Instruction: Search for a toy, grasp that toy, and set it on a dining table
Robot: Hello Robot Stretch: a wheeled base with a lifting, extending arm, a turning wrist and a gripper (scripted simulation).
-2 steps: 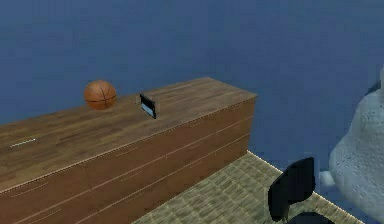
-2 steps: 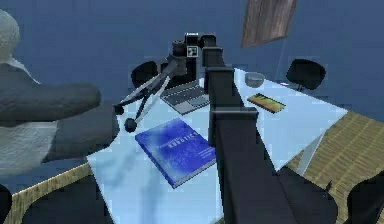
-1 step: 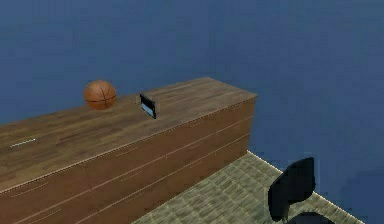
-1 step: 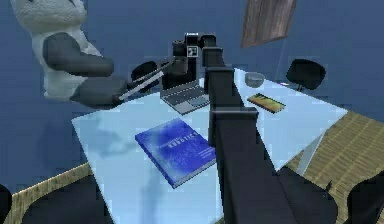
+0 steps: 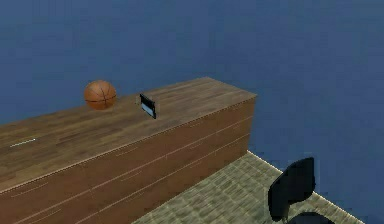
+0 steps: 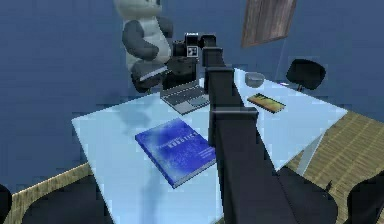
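1. Forward view: a long wooden dresser runs along the blue wall. A basketball sits at its back edge. Near it, toward the dresser's right end, stands a small dark slab, too small to name. A thin pale sliver lies near the left end; I cannot make it out. A black chair is cut off at the bottom edge.
2. Arm side view: my arm crosses a pale blue table and hides its middle. My pincer is at the table's far edge, dark against a grey teddy bear whose head is cut off at the top. I cannot tell whether I am holding anything, nor whether the bear rests on the table.
3. Same view: a laptop lies just beside the arm, and a blue book lies toward the near edge, its corner hidden by the arm. A bowl sits near the far right corner.
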